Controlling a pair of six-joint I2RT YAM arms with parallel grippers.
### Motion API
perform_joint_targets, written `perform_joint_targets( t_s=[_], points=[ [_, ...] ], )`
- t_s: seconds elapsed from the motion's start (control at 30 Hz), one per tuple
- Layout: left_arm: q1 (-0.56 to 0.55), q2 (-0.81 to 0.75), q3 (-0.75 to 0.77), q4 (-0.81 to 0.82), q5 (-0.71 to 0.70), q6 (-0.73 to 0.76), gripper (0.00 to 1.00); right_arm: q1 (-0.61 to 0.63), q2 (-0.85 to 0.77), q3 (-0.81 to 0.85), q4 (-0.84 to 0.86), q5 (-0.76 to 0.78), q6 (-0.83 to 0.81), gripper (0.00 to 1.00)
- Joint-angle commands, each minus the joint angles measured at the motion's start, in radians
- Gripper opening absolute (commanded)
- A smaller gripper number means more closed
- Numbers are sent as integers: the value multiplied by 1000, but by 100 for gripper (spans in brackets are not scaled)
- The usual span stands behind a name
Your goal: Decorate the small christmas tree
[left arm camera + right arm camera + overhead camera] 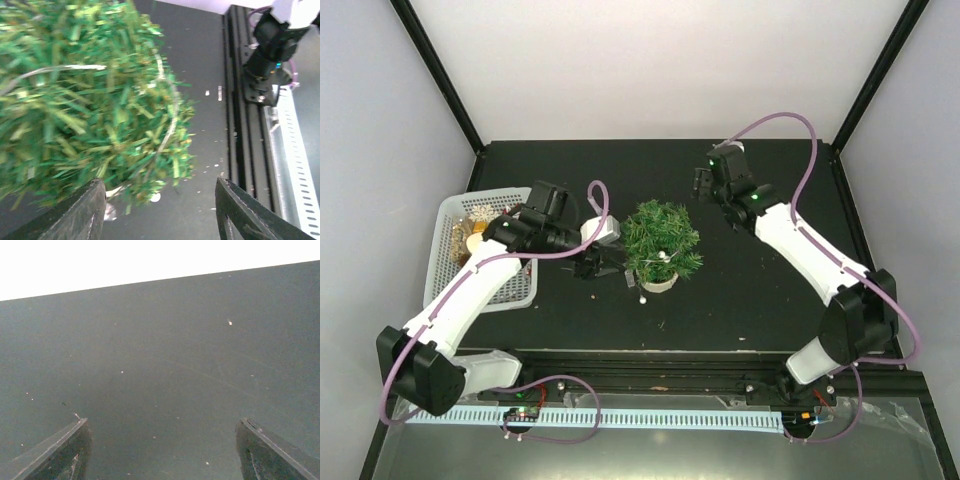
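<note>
Top external: small christmas tree [662, 238] upright at table [760, 290] centre
My left gripper [603, 262]: spread, empty, tree's 9 o'clock, near for hanging decorations
My right gripper [704, 182]: spread, empty, 1 o'clock, standing clear

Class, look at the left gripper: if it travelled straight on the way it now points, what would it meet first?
The small christmas tree. Its green branches fill the view just ahead of the open left gripper, with nothing between them, though how close they are is hard to judge.

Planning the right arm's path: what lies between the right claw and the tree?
Nothing. In the top view only bare black table separates the right claw from the tree.
</note>
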Motion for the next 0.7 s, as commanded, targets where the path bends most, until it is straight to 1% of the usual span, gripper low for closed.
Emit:
perform_joint_targets(
  t_s=[0.0,0.1,0.17,0.23,0.27,0.37,0.43,0.5,0.57,0.67],
  points=[
    [52,-26,28,60,-104,-27,62,-3,-138,-36,-68,54,-1,79],
    [124,-4,73,77,-154,-38,64,1,-247,-116,-109,23,0,78],
    [182,45,124,74,-157,-48,64,14,-323,-179,-131,4,5,77],
    [223,133,186,58,-151,-55,61,29,-389,-224,-176,-31,19,74],
    [238,172,218,42,-141,-60,58,65,-421,-236,-199,-26,23,73],
    [253,312,323,-36,-64,-59,54,160,-505,-255,-260,-42,28,73],
    [253,415,410,-119,25,-27,54,169,-547,-276,-274,-135,25,73],
    [253,542,533,-233,120,18,52,169,-585,-295,-276,-243,2,73],
    [254,628,626,-321,162,55,51,169,-612,-311,-287,-316,-15,73],
    [258,697,685,-333,157,41,52,169,-643,-322,-332,-371,-31,73]
  ],
)
